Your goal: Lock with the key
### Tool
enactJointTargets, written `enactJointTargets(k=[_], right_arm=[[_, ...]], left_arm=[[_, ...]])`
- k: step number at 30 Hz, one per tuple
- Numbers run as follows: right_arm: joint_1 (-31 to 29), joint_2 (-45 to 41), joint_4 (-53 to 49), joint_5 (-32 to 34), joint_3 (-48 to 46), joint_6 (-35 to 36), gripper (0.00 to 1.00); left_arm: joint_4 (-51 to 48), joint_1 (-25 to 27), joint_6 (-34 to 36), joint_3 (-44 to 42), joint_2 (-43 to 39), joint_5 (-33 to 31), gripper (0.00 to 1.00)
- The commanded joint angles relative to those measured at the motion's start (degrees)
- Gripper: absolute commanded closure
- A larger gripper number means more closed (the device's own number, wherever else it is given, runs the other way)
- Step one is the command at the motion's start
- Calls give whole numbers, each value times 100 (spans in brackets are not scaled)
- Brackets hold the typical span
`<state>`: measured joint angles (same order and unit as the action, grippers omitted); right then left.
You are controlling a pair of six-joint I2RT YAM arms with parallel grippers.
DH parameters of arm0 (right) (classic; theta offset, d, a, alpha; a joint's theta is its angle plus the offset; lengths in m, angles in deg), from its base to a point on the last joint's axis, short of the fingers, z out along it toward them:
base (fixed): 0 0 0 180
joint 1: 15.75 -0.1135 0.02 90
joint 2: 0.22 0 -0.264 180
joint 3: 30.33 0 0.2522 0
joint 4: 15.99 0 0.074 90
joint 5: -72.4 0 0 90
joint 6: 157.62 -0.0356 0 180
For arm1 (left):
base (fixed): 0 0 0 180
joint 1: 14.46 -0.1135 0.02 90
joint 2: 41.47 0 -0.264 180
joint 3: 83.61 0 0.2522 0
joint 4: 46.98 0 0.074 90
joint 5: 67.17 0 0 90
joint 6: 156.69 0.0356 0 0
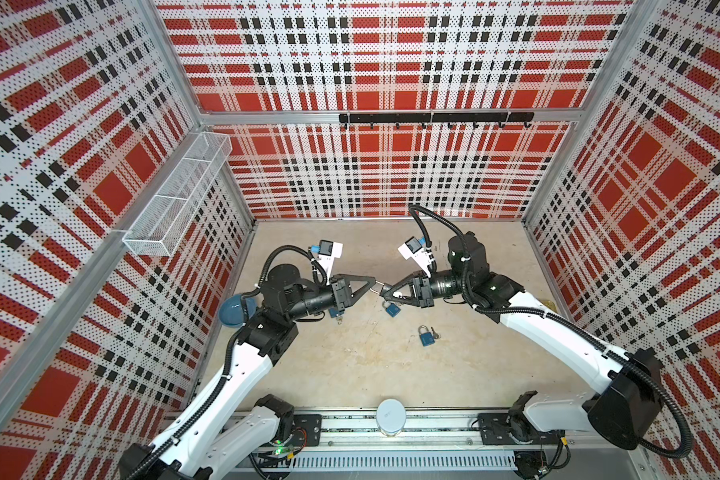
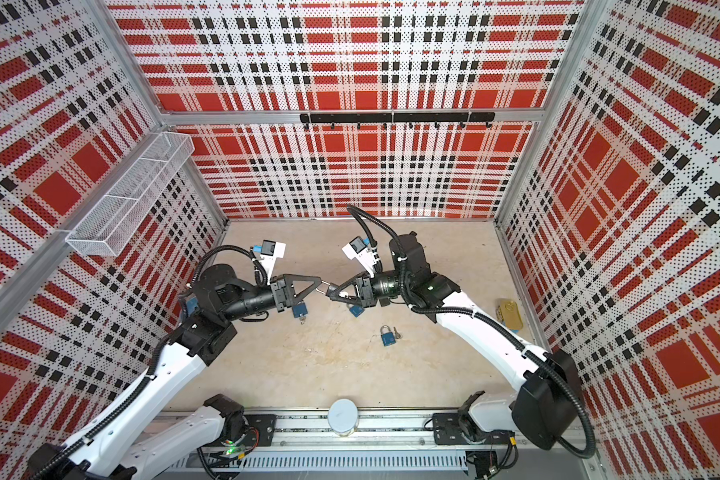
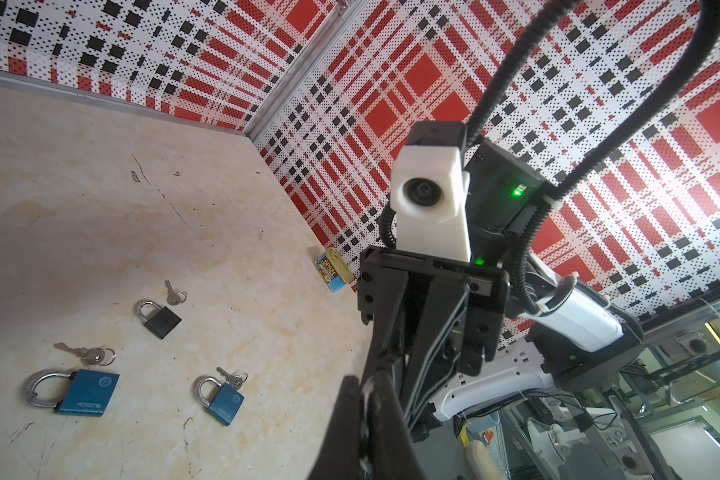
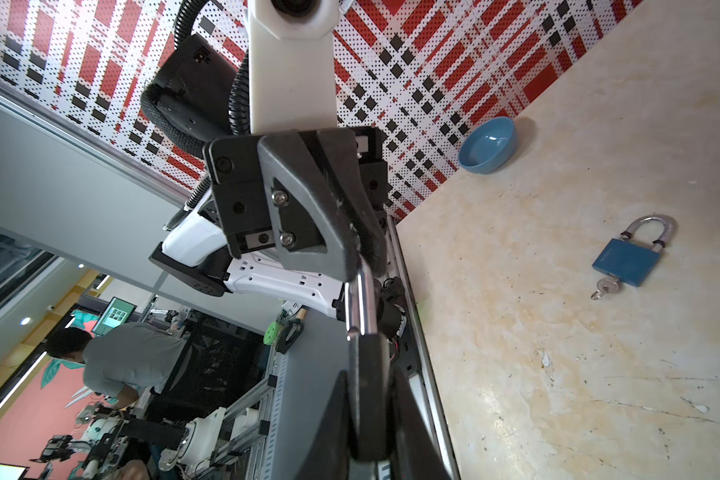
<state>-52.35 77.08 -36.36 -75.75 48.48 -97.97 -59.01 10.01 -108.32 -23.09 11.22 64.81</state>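
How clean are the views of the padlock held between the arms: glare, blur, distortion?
Right wrist view: a glare streak runs along the shackle of the held padlock, its dark body close and soft. Both top views: wide-angle bowing of the walls, the lock tiny. Left wrist view: the near jaws are a dark blur over it; the table padlocks are crisp.

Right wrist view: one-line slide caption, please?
Left gripper pinches the shackle of a padlock held by the right gripper; a blue padlock, key inserted, lies on the table.
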Motion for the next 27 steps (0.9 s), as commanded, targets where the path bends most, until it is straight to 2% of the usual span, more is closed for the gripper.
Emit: enactJointTargets(k=[1,11,27], right_arm=[[26,-9,1047,-425,26,-294,100],[37,106,1926,-732,-133,-976,100],[38,96,2320,-817,-214,-1294,100]], left_arm=[[-201,11,205,-168,10,-122,100],[-196,97,328,-287,17,-320,100],[1,436,330,-398,146,-544,100]])
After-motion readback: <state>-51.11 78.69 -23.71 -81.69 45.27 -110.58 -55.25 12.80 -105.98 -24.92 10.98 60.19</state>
